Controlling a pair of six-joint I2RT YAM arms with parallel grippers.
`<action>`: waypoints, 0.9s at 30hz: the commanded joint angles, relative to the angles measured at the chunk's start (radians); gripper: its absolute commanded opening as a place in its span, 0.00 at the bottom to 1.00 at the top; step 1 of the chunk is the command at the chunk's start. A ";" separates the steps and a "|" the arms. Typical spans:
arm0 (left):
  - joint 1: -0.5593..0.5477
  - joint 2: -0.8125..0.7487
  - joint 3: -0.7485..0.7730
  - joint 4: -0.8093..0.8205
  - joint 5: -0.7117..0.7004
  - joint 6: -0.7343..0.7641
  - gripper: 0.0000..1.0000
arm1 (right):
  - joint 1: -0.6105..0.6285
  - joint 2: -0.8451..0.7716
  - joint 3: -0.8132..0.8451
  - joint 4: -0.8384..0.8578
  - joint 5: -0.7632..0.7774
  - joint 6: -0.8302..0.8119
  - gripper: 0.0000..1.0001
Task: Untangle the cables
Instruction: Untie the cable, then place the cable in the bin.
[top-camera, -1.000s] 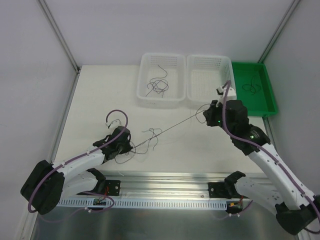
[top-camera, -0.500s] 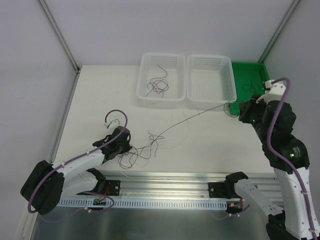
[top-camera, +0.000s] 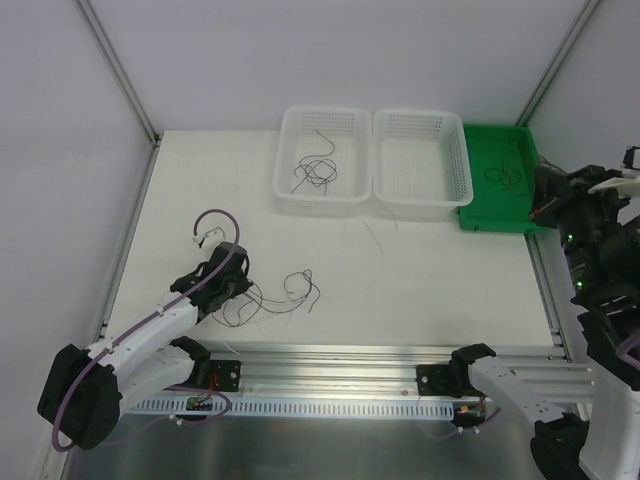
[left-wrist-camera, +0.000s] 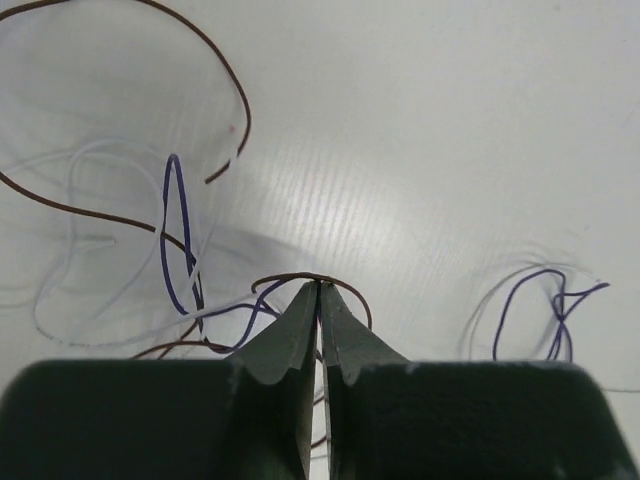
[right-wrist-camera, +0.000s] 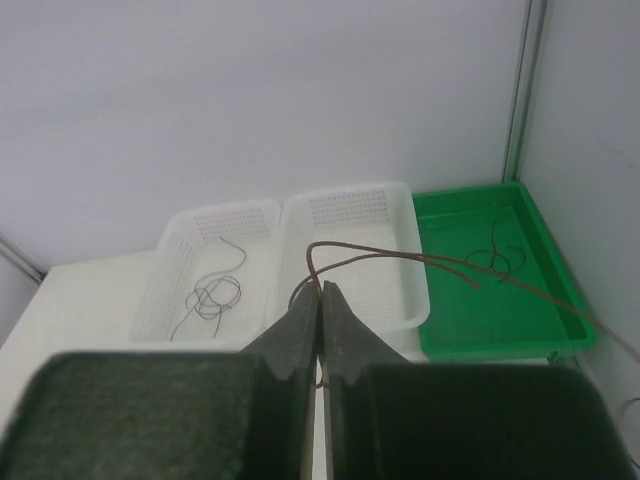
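Counted from the top view: two white baskets side by side at the far edge of the tabletop (top-camera: 200, 180), the left basket (top-camera: 283, 150) and the right basket (top-camera: 460, 165), and one green tray (top-camera: 490, 205) touching the right basket's right wall. The cables lay in five places. A tangle (top-camera: 275, 295) sat on the tabletop just beside the left end effector (left-wrist-camera: 319, 290). A small cluster (top-camera: 315, 172) was in the left basket and one looped strand (top-camera: 505, 175) in the green tray. One brown wire (right-wrist-camera: 400, 258) was in the right end effector (right-wrist-camera: 320, 288), and one faint loose strand (top-camera: 375, 248) lay near mid-tabletop, its ends untraceable. Left end effector: jaws together, nipping a brown loop of the tangle at their tips. Right end effector: jaws together on the brown wire, which arched out toward the green tray. The left wrist view gave three strand colours — brown, purple, white — but no strand count, since they crossed and ran out of frame or under the fingers. In the top view the right arm was cut by the frame edge and its wire was only faintly visible.
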 joint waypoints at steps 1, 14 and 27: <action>0.006 0.004 0.071 -0.031 0.051 0.059 0.03 | -0.008 0.017 -0.082 -0.036 -0.022 -0.022 0.01; 0.009 -0.064 0.422 -0.276 0.289 0.317 0.99 | -0.049 0.102 -0.215 0.112 0.110 0.007 0.01; 0.035 -0.212 0.370 -0.344 0.190 0.483 0.99 | -0.123 0.310 0.006 0.329 0.193 -0.119 0.01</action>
